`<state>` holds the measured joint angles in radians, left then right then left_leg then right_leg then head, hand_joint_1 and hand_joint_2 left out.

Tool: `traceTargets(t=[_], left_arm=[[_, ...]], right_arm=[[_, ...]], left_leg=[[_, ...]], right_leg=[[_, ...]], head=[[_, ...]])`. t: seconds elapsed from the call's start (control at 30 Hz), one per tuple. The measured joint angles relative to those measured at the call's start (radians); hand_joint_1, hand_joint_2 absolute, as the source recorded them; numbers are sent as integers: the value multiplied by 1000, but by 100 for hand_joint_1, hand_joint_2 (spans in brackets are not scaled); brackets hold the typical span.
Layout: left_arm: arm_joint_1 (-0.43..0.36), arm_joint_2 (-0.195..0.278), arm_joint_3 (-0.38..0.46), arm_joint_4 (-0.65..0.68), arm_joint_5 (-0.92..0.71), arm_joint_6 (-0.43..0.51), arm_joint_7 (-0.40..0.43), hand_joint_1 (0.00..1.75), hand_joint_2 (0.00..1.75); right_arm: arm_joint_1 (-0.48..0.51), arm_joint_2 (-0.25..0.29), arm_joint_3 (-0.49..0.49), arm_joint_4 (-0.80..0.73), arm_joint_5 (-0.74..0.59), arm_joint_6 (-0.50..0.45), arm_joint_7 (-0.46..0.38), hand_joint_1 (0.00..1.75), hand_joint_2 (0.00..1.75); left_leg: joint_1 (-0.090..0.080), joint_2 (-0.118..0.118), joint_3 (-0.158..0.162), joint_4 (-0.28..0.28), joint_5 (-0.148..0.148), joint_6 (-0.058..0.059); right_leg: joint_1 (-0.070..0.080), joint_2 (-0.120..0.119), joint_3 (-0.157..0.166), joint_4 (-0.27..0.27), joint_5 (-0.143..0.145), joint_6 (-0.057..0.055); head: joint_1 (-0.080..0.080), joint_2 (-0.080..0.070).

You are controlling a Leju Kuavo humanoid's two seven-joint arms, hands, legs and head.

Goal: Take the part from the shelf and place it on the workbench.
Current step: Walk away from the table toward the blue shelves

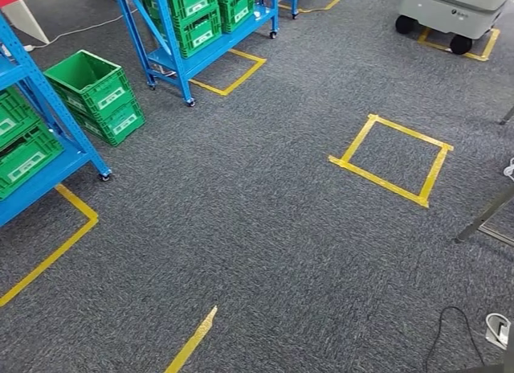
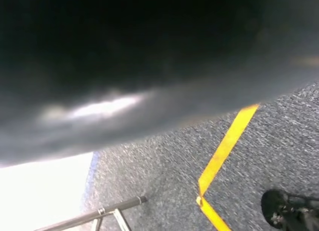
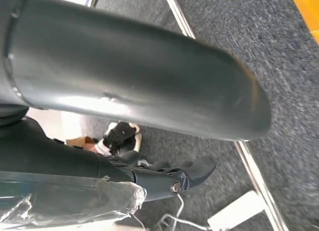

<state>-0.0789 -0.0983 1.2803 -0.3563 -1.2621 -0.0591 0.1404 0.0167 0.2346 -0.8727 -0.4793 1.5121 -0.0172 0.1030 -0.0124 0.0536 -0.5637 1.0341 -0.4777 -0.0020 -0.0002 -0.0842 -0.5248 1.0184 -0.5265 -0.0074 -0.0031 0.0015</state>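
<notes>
Since the shelf (image 1: 67, 157) stands left, turn squarely to it; whether the right fingers (image 3: 188, 172) hold anything is unclear.

No text, brand, number or sign is reading clearly in any view.

Green crates (image 1: 97, 92) beside and on the blue shelving (image 1: 181, 43): each is carrying a pale rectangular label (image 1: 111, 98) on its side wall; the print is showing too small and blurred to read.

Grey wheeled machine (image 1: 454, 11) at the far right: a faint dark mark (image 1: 462, 14) is showing on its body, illegible.
</notes>
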Motion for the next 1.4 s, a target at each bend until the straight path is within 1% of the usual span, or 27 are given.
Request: traceTargets(t=[0.03,0.1,0.17,0.23,0.3,0.33,0.37,0.4,0.47,0.5,0.57,0.63,0.67,0.73,0.8,0.83,0.87,0.93,0.97,1.03,1.07,1.13,1.2,1.27,1.33,1.37,1.4], left_arm=[[-2,1,0,-1,-1,0,0,0,0],[0,2,0,-1,-4,0,0,0,0],[4,1,0,-2,-5,-1,1,0,0],[2,-1,0,-2,-5,-4,2,0,0],[-1,-2,0,-2,-5,-6,2,0,0],[0,-2,0,-2,-5,-7,2,0,0],[1,-3,0,-2,-5,-7,2,0,0],[2,-4,0,-2,-5,-7,3,0,0],[2,-5,0,-2,-6,-7,3,0,0],[1,-5,0,-2,-6,-7,3,0,0],[0,-4,0,-2,-6,-7,3,0,0],[3,-3,0,-2,-6,-7,3,0,0],[3,-3,0,-3,-6,-7,3,0,0],[1,-4,0,-3,-6,-7,4,0,0],[-2,-4,1,-3,-5,-7,6,0,0],[-1,-5,1,-3,-5,-7,8,0,0],[1,-5,2,-3,-5,-7,10,0,0],[4,-4,3,-3,-4,-7,12,0,0],[4,-4,4,-3,-4,-7,12,0,0],[-1,-3,6,-4,-3,-7,12,0,0],[-2,-3,8,-4,-1,-7,13,0,0],[0,-4,11,-6,2,-7,15,0,0],[2,-8,14,-7,5,-6,17,0,0],[0,-11,17,-10,6,-6,18,0,0],[-1,-13,20,-13,8,-5,19,0,0],[-1,-14,22,-13,10,-5,19,0,0],[0,-15,25,-14,12,-5,20,0,0]], right_arm=[[-1,2,-2,-1,4,0,-1,0,0],[-4,4,-6,-1,16,0,-4,0,0],[-8,5,-9,-2,27,0,-6,0,0],[-9,5,-15,-3,33,-1,-6,0,0],[-7,5,-20,-3,35,0,-6,0,0],[-5,5,-22,-3,36,0,-6,0,0],[-5,5,-24,-3,37,0,-6,0,0],[-4,5,-25,-3,37,0,-6,0,0],[-5,5,-26,-3,38,0,-6,0,0],[-5,5,-26,-3,38,0,-6,0,0],[-5,5,-27,-4,39,0,-7,0,0],[-6,6,-28,-4,39,0,-7,0,0],[-6,6,-28,-4,39,0,-7,0,0],[-5,6,-29,-5,41,0,-7,0,0],[-2,6,-31,-5,45,0,-11,0,0],[-1,6,-32,-5,46,0,-15,0,0],[-1,6,-32,-6,47,1,-19,0,0],[-2,7,-33,-7,47,1,-28,0,0],[-2,8,-33,-8,47,0,-34,0,0],[-3,11,-32,-10,47,-2,-48,0,0],[-3,12,-32,-11,47,-4,-55,0,0],[-6,14,-31,-12,47,-11,-70,0,0],[-7,15,-28,-12,47,-24,-83,0,0],[-5,15,-22,-12,47,-36,-92,0,0],[-1,15,-14,-11,47,-45,-98,0,0],[0,15,-9,-10,47,-50,-101,0,0],[1,15,-3,-10,47,-55,-103,0,0]], left_leg=[[-5,13,9,-22,0,6],[-7,0,10,-30,1,12],[-2,-18,13,-41,9,20],[4,-38,13,-47,14,26],[6,-60,12,-46,15,28],[6,-71,12,-46,15,28],[6,-83,14,-46,14,27],[6,-95,16,-45,14,26],[6,-117,18,-43,11,20],[6,-128,16,-40,11,14],[7,-146,8,-37,15,1],[10,-152,2,-34,15,-10],[10,-137,-5,-21,4,-16],[11,-90,-46,66,-48,-26],[15,-68,-112,201,-108,-35],[17,-66,-134,245,-118,-37],[18,-65,-137,251,-107,-38],[18,-53,-85,153,-41,-33],[15,-32,-48,81,-10,-27],[6,3,1,-16,16,-12],[2,10,6,-30,12,-6],[3,-7,6,-38,14,6],[9,-24,10,-48,20,18],[13,-43,11,-51,23,25],[13,-65,11,-50,23,27],[13,-77,12,-50,22,26],[13,-89,14,-49,21,25]], right_leg=[[1,-9,1,0,-2,3],[2,-26,4,-2,-4,12],[-1,3,-5,20,-23,23],[-5,58,-52,117,-77,33],[-7,79,-117,248,-129,39],[-7,80,-136,279,-130,40],[-8,81,-137,270,-110,41],[-9,85,-118,222,-73,41],[-15,119,-56,81,-3,40],[-17,138,-32,31,13,38],[-18,156,-14,-1,13,31],[-18,137,-11,-4,17,20],[-18,127,-9,-7,18,14],[-19,102,-7,-12,18,3],[-17,75,-6,-12,16,-2],[-17,63,-6,-12,14,-3],[-16,52,-4,-12,13,-3],[-16,32,3,-12,8,0],[-14,23,7,-12,5,3],[-9,6,12,-11,-1,11],[-8,-2,14,-11,-4,16],[-8,-12,18,-14,-8,27],[-10,22,4,20,-33,38],[-12,67,-51,134,-91,44],[-13,79,-117,255,-131,48],[-12,80,-132,272,-123,48],[-13,82,-127,248,-94,48]], head=[[0,0],[0,0],[2,0],[6,0],[8,0],[8,0],[8,0],[8,0],[9,0],[8,0],[8,0],[8,0],[4,0],[-3,0],[-7,0],[-7,0],[-7,0],[-7,0],[-7,0],[-6,0],[-6,0],[-7,0],[-3,0],[4,0],[5,0],[5,0],[5,0]])
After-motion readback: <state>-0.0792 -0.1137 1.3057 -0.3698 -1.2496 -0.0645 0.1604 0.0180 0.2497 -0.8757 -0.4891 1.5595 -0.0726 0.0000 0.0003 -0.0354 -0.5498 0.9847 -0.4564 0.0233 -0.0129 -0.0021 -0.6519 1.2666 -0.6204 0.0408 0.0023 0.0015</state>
